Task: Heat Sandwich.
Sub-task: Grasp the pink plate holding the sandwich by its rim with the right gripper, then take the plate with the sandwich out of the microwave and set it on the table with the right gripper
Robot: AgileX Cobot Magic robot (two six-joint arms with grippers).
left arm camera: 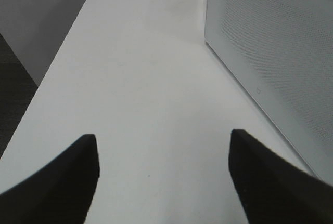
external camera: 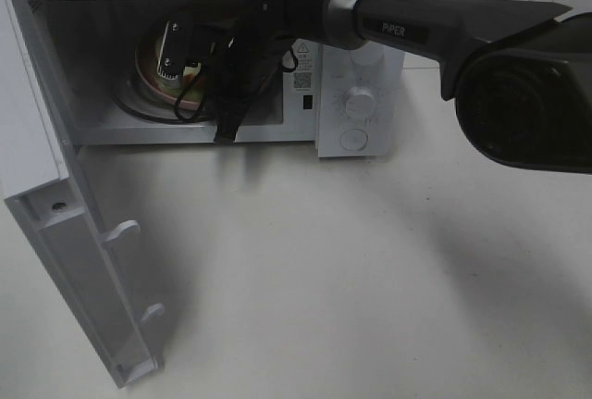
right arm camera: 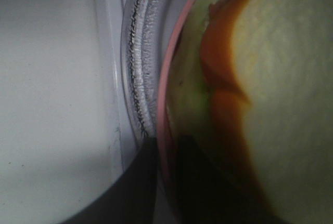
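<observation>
Right gripper (right arm camera: 162, 182): dark fingers (right arm camera: 132, 198) closed on the rim of the pink plate (right arm camera: 165, 78), one on each side. Sandwich (right arm camera: 281, 104): lies on that plate, inside the open microwave (external camera: 361, 93), upper left of the high view, over the glass turntable (right arm camera: 138, 52). Left gripper (left arm camera: 164, 177): black fingers (left arm camera: 62, 182) spread wide, holding nothing, above the white table (left arm camera: 145, 78), beside a dotted white panel (left arm camera: 270, 52).
</observation>
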